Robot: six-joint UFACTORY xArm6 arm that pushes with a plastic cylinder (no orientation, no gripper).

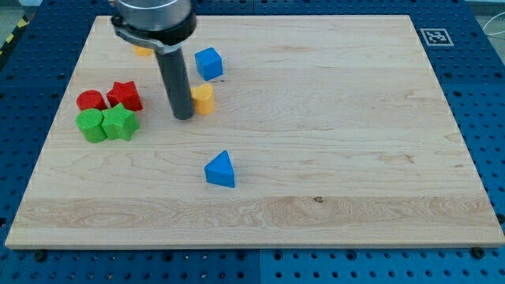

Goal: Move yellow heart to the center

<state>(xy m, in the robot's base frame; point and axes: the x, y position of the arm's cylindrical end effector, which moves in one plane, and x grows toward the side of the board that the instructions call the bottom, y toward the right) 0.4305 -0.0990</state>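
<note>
My tip (183,117) rests on the wooden board (355,158) left of centre. A yellow block (204,99) touches the rod's right side, just above the tip and partly hidden by the rod. Its shape is hard to make out. A second yellow block (142,51) shows near the view's top, mostly hidden under the arm's dark body. I cannot tell which of the two is the heart.
A blue cube (208,63) lies above the near yellow block. A blue triangle (220,170) lies below the tip. At the left sit a red cylinder (91,100), a red star (124,95), a green cylinder (93,125) and a green star (120,122). A marker tag (435,35) is at the board's top right.
</note>
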